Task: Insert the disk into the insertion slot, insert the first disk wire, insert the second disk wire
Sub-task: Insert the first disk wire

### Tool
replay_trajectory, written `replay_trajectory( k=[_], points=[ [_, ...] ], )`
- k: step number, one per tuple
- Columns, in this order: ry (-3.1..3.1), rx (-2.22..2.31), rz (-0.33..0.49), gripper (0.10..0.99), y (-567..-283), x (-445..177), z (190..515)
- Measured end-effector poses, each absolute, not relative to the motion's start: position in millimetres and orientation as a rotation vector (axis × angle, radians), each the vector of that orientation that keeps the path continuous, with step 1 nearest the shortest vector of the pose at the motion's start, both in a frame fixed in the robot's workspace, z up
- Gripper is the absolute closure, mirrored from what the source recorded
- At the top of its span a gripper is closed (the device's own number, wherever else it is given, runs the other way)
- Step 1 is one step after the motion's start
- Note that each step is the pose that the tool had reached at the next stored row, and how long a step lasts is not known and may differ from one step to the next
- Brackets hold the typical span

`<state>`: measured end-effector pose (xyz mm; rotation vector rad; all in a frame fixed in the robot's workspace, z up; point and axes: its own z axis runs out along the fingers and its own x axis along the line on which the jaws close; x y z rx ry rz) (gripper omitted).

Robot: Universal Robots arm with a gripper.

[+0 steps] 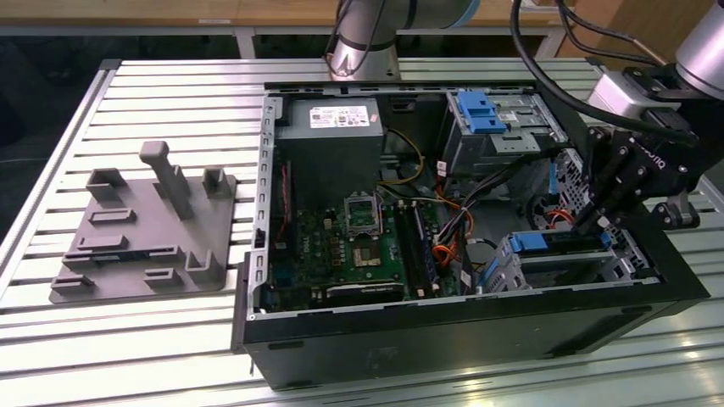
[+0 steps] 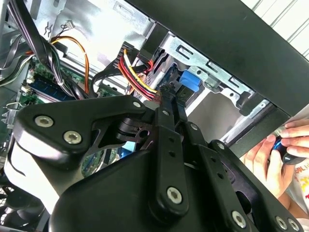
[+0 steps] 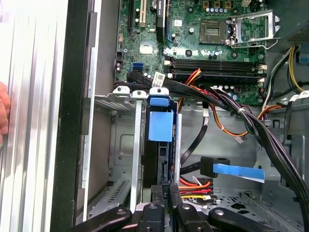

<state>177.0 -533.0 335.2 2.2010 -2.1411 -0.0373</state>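
I've got the claw inside the case, pinched almost together. The red-yellow-black disk wire runs right into its tips, so I judge it has the plug, though the plug itself is hidden. The disk sits dead ahead in the insertion slot, long axis running straight away from the claw, near edge just beyond it.

Your gripper pinches the red-and-yellow wire beside the blue-framed disk, seated in the metal slot.
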Motion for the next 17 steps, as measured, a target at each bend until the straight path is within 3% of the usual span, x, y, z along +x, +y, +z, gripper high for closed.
replay_trajectory(
  k=[17],
  points=[
    [-2.142, 2.2, -0.038, 0.922, -533.1, 177.6, 329.5]
  ],
)
